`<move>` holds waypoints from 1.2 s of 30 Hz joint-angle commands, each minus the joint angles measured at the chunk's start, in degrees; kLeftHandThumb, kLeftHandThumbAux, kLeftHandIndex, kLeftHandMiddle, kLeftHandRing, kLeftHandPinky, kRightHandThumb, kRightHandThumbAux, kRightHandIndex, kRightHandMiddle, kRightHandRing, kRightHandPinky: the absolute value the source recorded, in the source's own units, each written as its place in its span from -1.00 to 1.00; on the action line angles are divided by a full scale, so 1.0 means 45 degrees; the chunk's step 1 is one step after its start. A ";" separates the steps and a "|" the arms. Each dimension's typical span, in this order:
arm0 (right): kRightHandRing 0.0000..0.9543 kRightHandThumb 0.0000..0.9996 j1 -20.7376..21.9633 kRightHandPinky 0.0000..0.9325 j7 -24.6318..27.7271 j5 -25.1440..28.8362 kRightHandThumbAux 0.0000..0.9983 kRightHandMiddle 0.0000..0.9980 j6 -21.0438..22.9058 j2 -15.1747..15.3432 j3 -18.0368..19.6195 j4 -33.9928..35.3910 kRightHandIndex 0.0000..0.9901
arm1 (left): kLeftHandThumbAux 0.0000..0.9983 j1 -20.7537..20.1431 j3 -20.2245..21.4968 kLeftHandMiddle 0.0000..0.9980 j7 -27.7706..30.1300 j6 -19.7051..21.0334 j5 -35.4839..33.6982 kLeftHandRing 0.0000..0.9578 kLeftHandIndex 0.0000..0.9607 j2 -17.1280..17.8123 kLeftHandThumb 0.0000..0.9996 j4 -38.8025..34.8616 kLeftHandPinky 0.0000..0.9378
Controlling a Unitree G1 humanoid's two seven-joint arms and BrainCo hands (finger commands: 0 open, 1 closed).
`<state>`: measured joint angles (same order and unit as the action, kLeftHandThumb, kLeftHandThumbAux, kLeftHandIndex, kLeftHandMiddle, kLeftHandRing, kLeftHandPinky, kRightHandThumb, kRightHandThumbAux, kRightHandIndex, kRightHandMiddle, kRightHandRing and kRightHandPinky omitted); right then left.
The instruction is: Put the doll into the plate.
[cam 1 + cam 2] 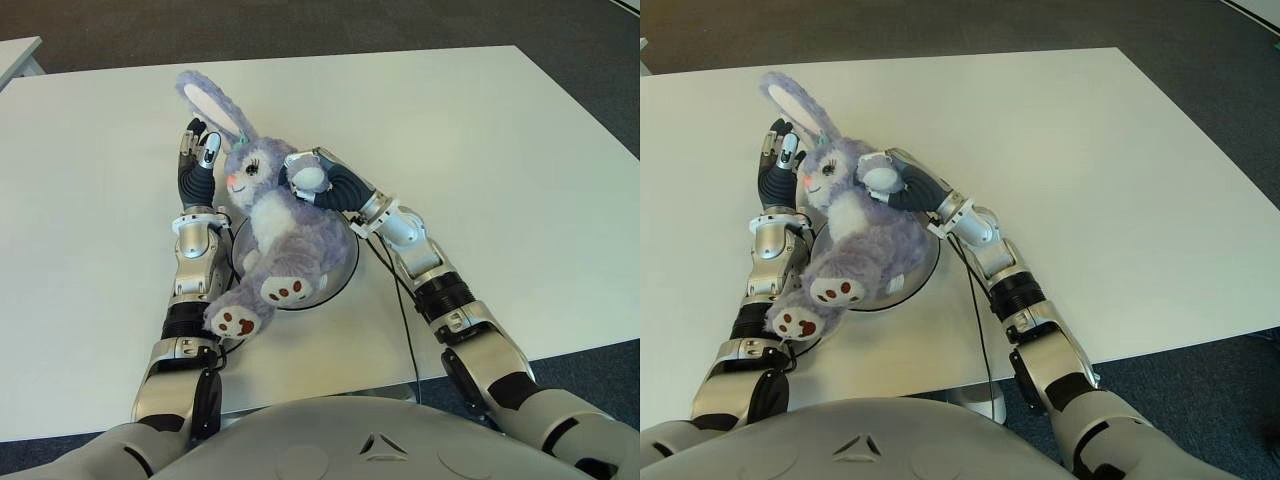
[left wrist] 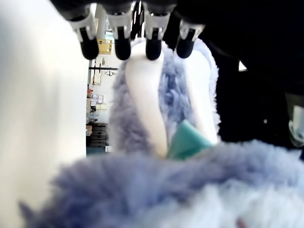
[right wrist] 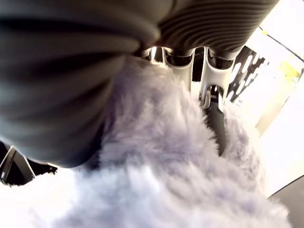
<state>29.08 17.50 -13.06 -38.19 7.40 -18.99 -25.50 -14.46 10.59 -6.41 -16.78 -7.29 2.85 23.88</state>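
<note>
Doll [image 1: 272, 215] sprawled over the plate [image 1: 343, 262], long axis running from ears at 11 o'clock to feet at 7 o'clock, face up. Right hand [image 1: 318, 183] has its fingers [image 3: 214, 118] buried in the fur, gripping at 1 o'clock. Left hand [image 1: 198, 160] stands straight-fingered against the head, holding nothing. White table [image 1: 500, 150], dark carpet [image 1: 300, 30] beyond. The left wrist view shows a green tag [image 2: 187, 140] between the ears.

One doll [image 1: 275, 215], a purple plush rabbit with two long ears and two paw-printed feet. One plate [image 1: 340, 275], round, beneath it. One white bench [image 1: 480, 150]. Two robot hands: the left hand [image 1: 198, 160] and the right hand [image 1: 318, 182].
</note>
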 commanded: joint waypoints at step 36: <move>-0.73 -0.61 -0.0162 -0.81 -0.1072 -0.0658 0.26 -0.73 -0.0536 -0.0112 -0.0146 -0.0765 -0.83 | -0.20 0.1060 0.0500 -0.91 0.0764 -0.0082 -0.0546 -0.86 -1.00 -0.0770 -1.00 0.1312 -0.87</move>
<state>29.08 12.62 -15.33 -40.16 7.18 -19.14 -27.40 -15.16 12.57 -3.63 -17.25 -8.15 2.30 24.79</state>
